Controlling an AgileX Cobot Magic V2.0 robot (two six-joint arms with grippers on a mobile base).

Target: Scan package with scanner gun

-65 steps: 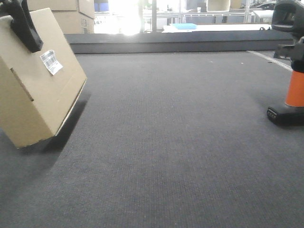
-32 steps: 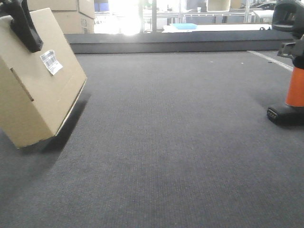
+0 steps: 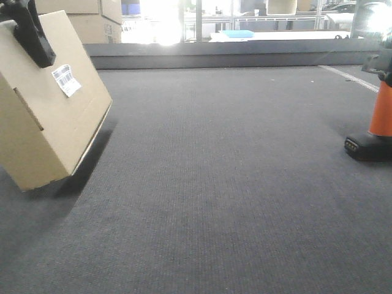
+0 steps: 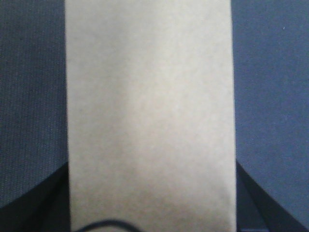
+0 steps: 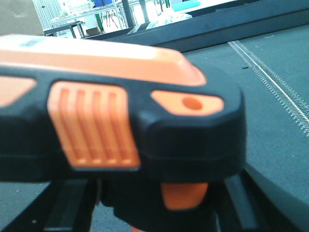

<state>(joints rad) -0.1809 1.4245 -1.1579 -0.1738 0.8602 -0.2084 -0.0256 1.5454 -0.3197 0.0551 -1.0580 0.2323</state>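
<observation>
Gripping the package point(image 3: 52, 122) near the left edge of the desk point(image 3: 220, 196), my left gripper point(image 4: 150, 166) is pressing its dark fingers point(image 4: 46, 205) against the two broad faces of the box, so it is closed on the cardboard. The package is leaning. One broad face is turning towards the middle of the desk and a little upward, and its lower corner is sitting low at the grey surface, but I cannot tell if it is touching. The white barcode label point(image 3: 65, 80) is showing on that broad face. Beyond the far left corner, larger cardboard boxes point(image 3: 92, 18) are standing.

Well apart, at the right edge, the scanner gun point(image 3: 381, 119) is standing with its black base on the desk and its orange handle upright, and strong light is washing out its head. My right gripper point(image 5: 154, 208) is reaching with one finger point(image 5: 67, 208) on each side of the handle. The head is hiding the contact, so I cannot tell how far it is open or whether it is holding.
</observation>
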